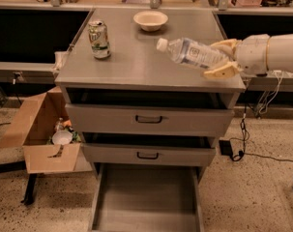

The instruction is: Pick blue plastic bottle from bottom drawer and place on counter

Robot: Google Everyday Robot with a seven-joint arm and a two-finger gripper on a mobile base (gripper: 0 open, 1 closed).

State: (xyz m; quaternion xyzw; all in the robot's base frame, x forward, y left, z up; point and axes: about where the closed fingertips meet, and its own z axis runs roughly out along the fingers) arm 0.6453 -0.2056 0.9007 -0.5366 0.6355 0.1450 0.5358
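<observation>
Counter (146,64) with soda can (99,39) and bowl (150,20); hand (216,58) over its edge

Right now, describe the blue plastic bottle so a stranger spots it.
Find the broad grey counter. Over its right side, the gripper, jaws shut, holds the blue plastic bottle, white cap pointing left. Unlike the can and bowl, it is clear.

Dim warm overhead light; soft sheen on counter (136,57) — gripper (212,59) above its right edge, brightly lit
</observation>
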